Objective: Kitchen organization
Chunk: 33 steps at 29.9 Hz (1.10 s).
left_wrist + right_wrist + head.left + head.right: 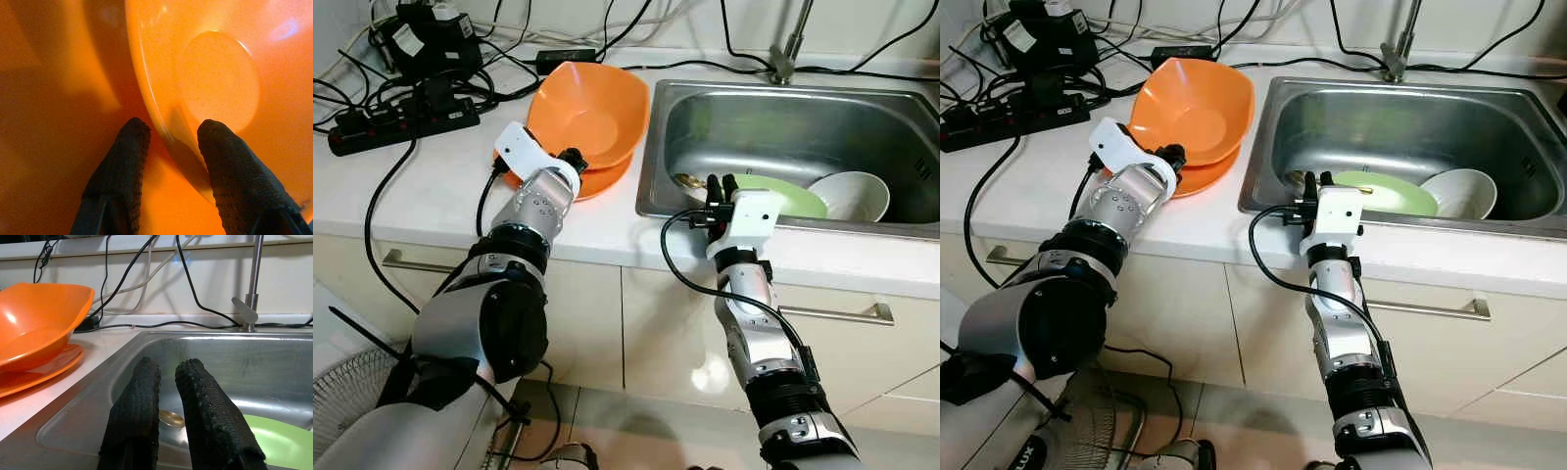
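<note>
Steel sink holds green plate, white bowl beside it, gold spoon on basin floor.

Orange bowl sits tilted on orange plate on white counter, left of sink.

Left gripper straddles orange bowl's rim, one finger inside, one outside.

Right gripper hovers over sink's near edge, fingers nearly together, holding nothing.
</note>
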### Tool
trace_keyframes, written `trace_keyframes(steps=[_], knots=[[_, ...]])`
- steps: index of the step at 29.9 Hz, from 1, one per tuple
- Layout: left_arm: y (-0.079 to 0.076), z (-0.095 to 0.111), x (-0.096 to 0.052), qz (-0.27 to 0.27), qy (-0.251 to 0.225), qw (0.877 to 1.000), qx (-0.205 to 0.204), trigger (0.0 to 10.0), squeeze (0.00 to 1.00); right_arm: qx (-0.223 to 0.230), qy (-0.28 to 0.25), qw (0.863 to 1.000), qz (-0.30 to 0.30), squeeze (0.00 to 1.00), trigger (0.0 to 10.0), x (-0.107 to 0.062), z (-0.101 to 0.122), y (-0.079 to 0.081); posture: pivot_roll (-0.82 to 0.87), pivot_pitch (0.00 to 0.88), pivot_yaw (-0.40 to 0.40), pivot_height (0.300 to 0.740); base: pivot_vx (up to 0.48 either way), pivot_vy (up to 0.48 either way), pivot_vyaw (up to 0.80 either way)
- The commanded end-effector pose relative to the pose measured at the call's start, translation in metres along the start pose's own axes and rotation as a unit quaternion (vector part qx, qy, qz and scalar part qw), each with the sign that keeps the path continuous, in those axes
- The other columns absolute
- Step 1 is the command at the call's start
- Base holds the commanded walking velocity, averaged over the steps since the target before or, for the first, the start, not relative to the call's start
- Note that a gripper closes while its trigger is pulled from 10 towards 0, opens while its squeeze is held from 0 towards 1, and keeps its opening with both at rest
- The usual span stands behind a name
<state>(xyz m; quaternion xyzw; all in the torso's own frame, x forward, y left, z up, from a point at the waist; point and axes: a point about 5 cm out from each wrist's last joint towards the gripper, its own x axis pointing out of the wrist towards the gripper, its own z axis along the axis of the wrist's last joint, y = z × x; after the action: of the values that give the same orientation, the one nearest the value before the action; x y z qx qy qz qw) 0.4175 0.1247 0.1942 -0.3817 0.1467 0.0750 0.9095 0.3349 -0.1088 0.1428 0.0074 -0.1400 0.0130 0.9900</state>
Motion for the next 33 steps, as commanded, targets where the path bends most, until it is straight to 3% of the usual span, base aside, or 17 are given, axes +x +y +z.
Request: trace_keyframes(steps=[1, 12, 33], knots=[[0.010, -0.002, 0.001, 0.020, 0.004, 1.000, 0.004, 0.0, 0.00, -0.003, 0.016, 1.000, -0.007, 0.00, 10.0, -0.002, -0.004, -0.002, 0.06, 0.042, 0.085, 0.740, 0.000, 0.000, 0.00], [0.018, 0.012, 0.001, 0.020, -0.018, 1.000, 0.006, 0.0, 0.00, -0.005, 0.021, 1.000, -0.007, 0.00, 10.0, -0.002, -0.006, -0.001, 0.07, 0.041, 0.083, 0.740, 0.000, 0.000, 0.00], [0.009, 0.016, 0.000, -0.033, -0.021, 0.999, 0.005, 0.0, 0.00, -0.006, 0.032, 0.999, -0.006, 0.00, 10.0, 0.000, -0.009, 0.001, 0.08, 0.030, 0.080, 0.740, 0.000, 0.000, 0.00]])
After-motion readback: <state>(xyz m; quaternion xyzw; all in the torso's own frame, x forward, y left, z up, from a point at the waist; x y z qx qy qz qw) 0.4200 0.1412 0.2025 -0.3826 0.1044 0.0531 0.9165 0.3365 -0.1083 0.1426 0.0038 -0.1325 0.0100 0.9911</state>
